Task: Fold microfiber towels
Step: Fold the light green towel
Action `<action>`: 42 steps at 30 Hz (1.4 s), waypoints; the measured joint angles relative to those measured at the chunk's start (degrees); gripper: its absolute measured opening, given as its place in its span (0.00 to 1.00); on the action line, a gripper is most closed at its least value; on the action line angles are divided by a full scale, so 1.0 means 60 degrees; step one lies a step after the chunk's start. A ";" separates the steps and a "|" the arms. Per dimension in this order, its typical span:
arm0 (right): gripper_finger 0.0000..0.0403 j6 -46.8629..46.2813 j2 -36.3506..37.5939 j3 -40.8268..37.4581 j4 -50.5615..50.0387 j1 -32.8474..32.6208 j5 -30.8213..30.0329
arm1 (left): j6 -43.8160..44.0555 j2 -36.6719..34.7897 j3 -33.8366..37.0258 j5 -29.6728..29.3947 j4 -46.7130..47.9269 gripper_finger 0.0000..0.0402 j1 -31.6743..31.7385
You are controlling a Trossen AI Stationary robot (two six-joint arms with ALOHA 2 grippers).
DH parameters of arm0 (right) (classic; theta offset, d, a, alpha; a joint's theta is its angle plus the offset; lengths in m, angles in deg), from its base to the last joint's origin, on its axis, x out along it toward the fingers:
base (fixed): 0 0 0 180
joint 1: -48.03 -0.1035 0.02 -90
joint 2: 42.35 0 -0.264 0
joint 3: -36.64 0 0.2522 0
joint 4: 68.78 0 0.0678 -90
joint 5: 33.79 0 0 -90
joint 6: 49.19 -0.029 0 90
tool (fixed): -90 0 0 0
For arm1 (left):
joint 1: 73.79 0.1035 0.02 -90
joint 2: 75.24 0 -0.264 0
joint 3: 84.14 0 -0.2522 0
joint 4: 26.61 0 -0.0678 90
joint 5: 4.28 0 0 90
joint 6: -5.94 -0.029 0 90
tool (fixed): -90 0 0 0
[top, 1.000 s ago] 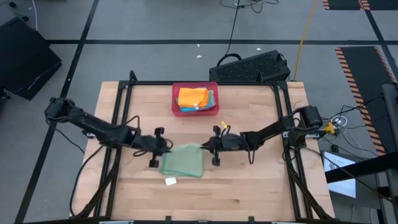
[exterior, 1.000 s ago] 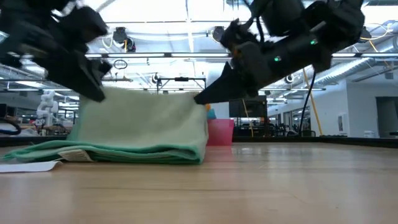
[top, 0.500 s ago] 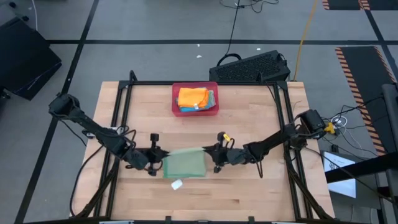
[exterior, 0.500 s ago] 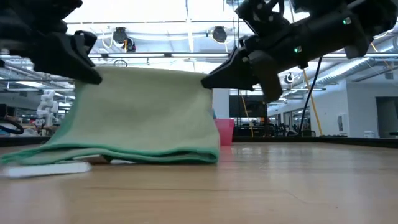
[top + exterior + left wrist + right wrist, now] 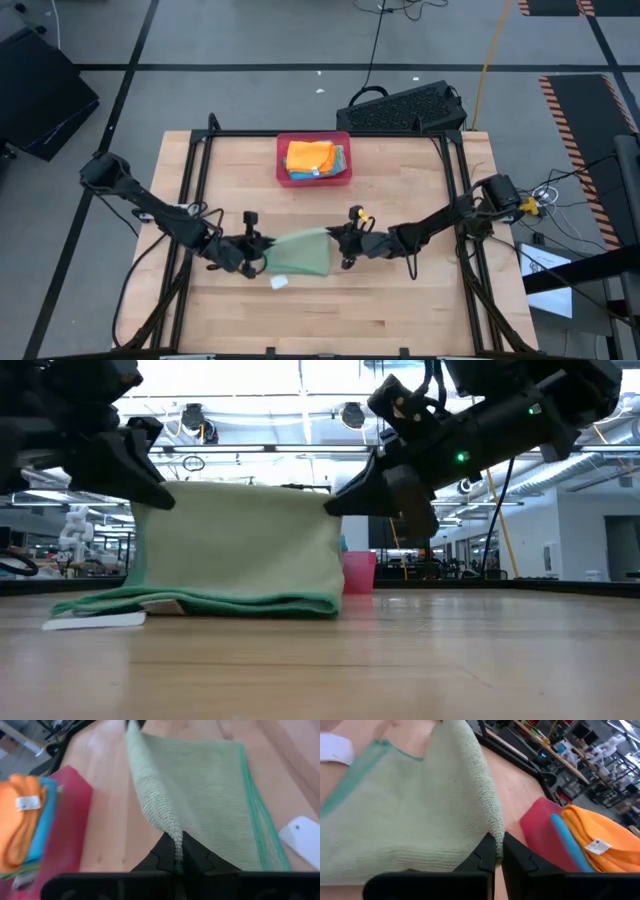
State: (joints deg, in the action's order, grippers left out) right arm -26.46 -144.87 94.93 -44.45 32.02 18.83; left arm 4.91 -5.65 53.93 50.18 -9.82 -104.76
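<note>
Two grippers clamped | left gripper (image 5: pixel 256 252), right gripper (image 5: pixel 336 243) | hold green towel (image 5: pixel 300 256)

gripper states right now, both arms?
Left gripper: shut on the green towel, one top corner.
Right gripper: shut on the green towel, other top corner.

The lifted towel (image 5: pixel 303 255) is showing pale green with a darker green hem. Orange (image 5: pixel 310 157) and blue (image 5: pixel 568 840) towels are lying in a pink-red tray (image 5: pixel 283 150).

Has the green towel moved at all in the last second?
Yes. Seen from above, the green towel has shifted a little toward the pink-red tray, and its lifted edge is carried higher.
</note>
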 joint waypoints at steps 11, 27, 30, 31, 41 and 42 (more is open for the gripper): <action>0.02 0.1882 -0.0209 0.0004 0.0901 -0.0527 -0.1661 | -0.0076 0.1362 -0.0014 -0.0269 -0.1207 0.04 -0.0604; 0.02 0.2177 -0.0941 0.0004 0.0704 -0.1528 -0.2741 | 0.0118 0.2847 -0.0002 0.0087 -0.2892 0.02 -0.1030; 0.02 0.3177 -0.0926 0.0007 0.1001 -0.1381 -0.3327 | -0.0547 0.2753 -0.0003 -0.0206 -0.3022 0.04 -0.0949; 0.02 0.3597 -0.0926 0.0007 0.1178 -0.1344 -0.3378 | -0.0701 0.2669 -0.0002 -0.0192 -0.3046 0.05 -0.0931; 0.06 0.0783 -0.0923 -0.0014 0.1053 -0.1498 -0.1549 | 0.0208 0.2794 0.0008 0.1639 -0.3489 0.03 -0.1014; 0.07 0.0096 -0.0923 -0.0021 0.0828 -0.1445 -0.1451 | 0.0188 0.2966 0.0013 0.1702 -0.3582 0.03 -0.1015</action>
State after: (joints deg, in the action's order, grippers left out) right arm -25.88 -150.40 94.81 -39.48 23.35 10.13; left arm 6.04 12.14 54.01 60.40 -31.31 -110.85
